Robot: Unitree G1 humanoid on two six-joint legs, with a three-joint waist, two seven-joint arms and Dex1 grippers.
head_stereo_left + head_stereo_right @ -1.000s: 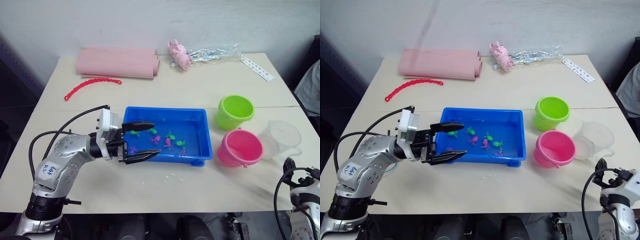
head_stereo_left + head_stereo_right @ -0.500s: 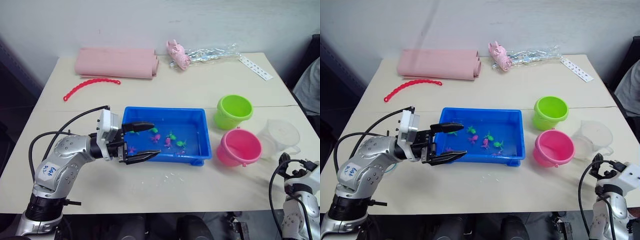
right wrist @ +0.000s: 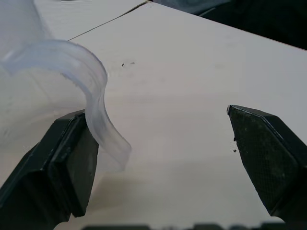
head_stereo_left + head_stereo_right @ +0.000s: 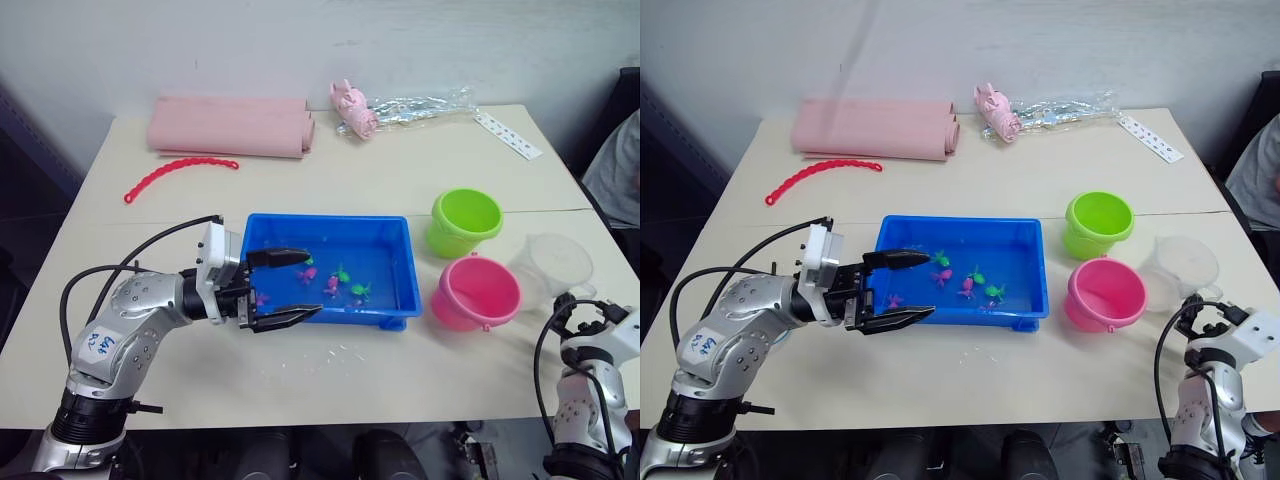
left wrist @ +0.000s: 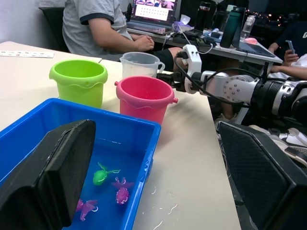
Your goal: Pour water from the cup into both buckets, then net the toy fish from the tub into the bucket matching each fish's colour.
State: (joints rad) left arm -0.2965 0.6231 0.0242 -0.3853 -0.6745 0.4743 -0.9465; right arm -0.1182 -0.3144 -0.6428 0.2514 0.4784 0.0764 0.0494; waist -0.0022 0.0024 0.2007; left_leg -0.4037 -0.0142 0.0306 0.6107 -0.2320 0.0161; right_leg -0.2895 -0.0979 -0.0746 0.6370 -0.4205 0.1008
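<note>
The blue tub [image 4: 330, 219] holds water and several tiny green and pink toy fish [image 4: 343, 273]. My left gripper [image 4: 308, 286] is open at the tub's left end, one finger over the water and one over the front rim, holding nothing. The green bucket [image 4: 466, 222] and the pink bucket [image 4: 477, 293] stand right of the tub. The clear cup [image 4: 552, 267] is right of the pink bucket. My right gripper [image 3: 165, 143] is open low at the cup's near side, and the cup's handle [image 3: 103, 120] curves down just inside one finger.
At the back lie a rolled pink cloth [image 4: 230, 125], a red bead chain [image 4: 180, 172], a pale pink toy [image 4: 352, 108], a crinkled wrapper [image 4: 420, 104] and a white strip [image 4: 508, 135]. A person [image 5: 96, 24] sits beyond the table's right edge.
My right arm has come down and forward to the cup's handle. The left gripper has stayed open at the tub's left end.
</note>
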